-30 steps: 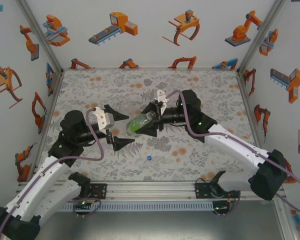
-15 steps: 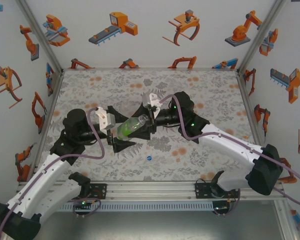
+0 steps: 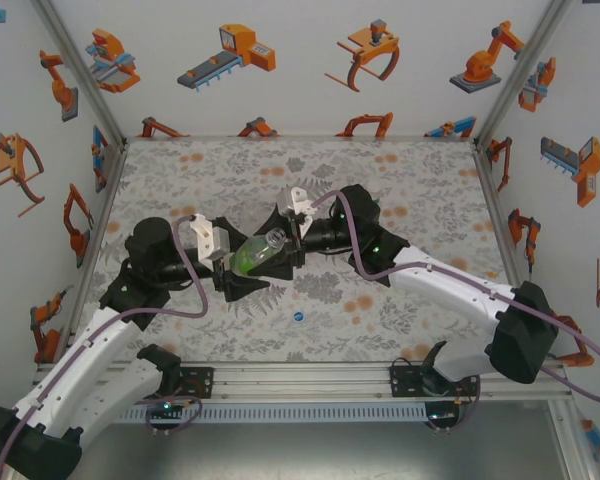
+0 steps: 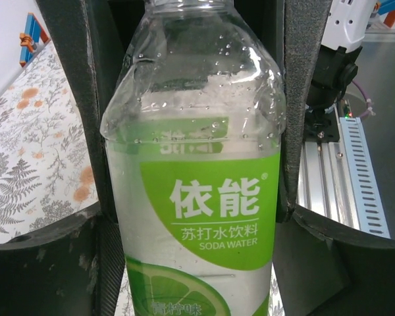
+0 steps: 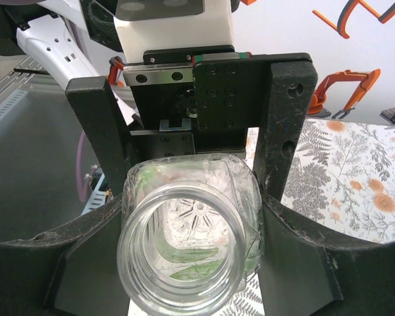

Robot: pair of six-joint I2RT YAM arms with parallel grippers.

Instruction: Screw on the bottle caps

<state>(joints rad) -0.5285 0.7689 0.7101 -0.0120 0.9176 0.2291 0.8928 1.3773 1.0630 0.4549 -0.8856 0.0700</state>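
Note:
A clear bottle [image 3: 254, 253] with a green label hangs tilted above the table's middle, held by the right arm. My left gripper [image 3: 246, 262] is closing on its lower body, fingers on both sides of the bottle [image 4: 197, 197] at the left gripper [image 4: 192, 217]. My right gripper [image 3: 282, 241] is shut on the shoulder just under the neck. The open, uncapped mouth of the bottle [image 5: 182, 263] faces the right wrist camera, squeezed between the right gripper [image 5: 191, 220] jaws. A small blue bottle cap [image 3: 297, 316] lies on the table in front of both grippers.
The floral table surface [image 3: 400, 180] spreads around the arms, bounded by white walls with orange robot prints. A metal rail [image 3: 310, 380] with the arm bases runs along the near edge. The left gripper's body [image 5: 197, 99] fills the space behind the bottle.
The right arm carried the bottle leftward into the left gripper's open jaws. The left jaws are now closing on the bottle's lower body.

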